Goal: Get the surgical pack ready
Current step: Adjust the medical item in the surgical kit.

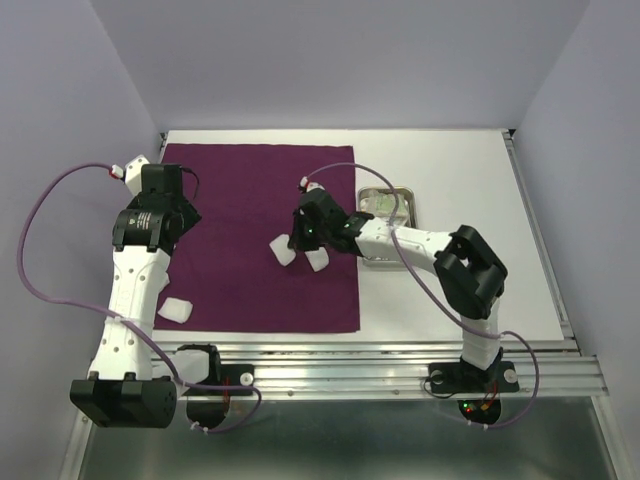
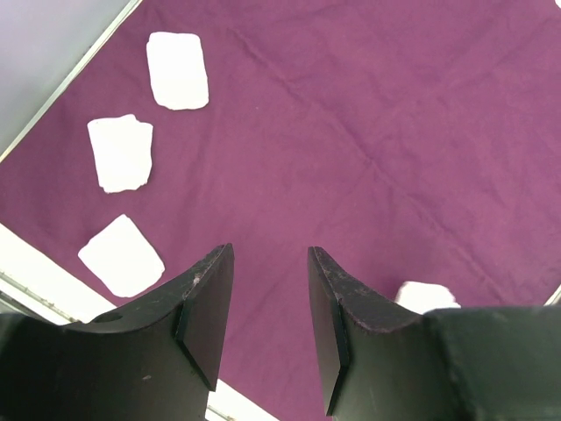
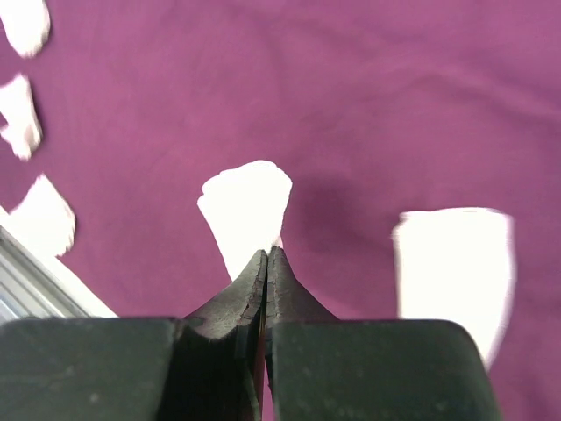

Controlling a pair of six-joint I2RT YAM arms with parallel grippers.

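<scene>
The purple drape [image 1: 255, 235] lies flat on the white table. My right gripper [image 1: 300, 240] hangs over its middle, shut on a corner of a white gauze pad [image 3: 245, 206], which fans out past the tips of the gripper [image 3: 266, 254]. A second pad [image 3: 456, 263] lies just right of it on the cloth. My left gripper [image 1: 163, 190] hovers over the drape's left part; in its wrist view the gripper [image 2: 270, 263] is open with only cloth between the fingers. Three pads [image 2: 121, 152] lie in a row to its left, and one more pad [image 2: 425, 296] peeks from behind the right finger.
A small steel tray [image 1: 385, 232] sits on the bare table just right of the drape, with pale items inside. One gauze pad [image 1: 174, 311] lies at the drape's front left edge. A metal rail [image 1: 400, 350] runs along the near table edge.
</scene>
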